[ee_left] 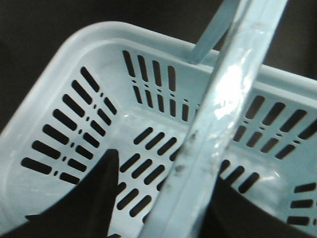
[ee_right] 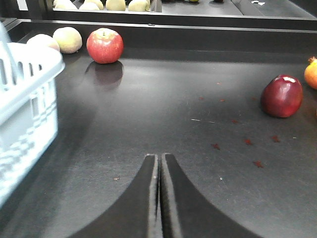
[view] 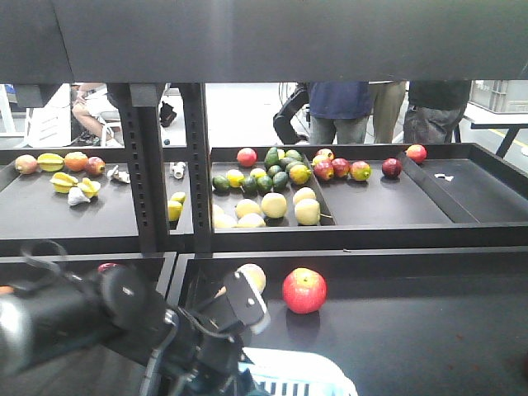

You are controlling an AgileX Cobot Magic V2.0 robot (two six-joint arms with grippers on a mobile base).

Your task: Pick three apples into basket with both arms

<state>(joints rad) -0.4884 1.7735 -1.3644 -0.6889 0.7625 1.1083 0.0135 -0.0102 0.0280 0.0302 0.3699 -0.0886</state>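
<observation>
Lower left of the front view: the left arm [view: 99, 318], black, with bulky rounded joint housings that catch a dull shine. Thin black cables [view: 155, 367] loop along it, and its end block has a pale whitish face. Its fingers [ee_left: 94, 203] appear as blurred dark wedges. Bottom centre of the right wrist view: the right gripper [ee_right: 159, 157], two smooth black curved blades with a thin seam between.

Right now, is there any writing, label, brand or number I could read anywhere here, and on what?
No readable text anywhere.
On the basket: no print or label shows.
On the red apple: no sticker shows.
On the small white scrap in the back tray: too small to tell whether it bears print.
</observation>
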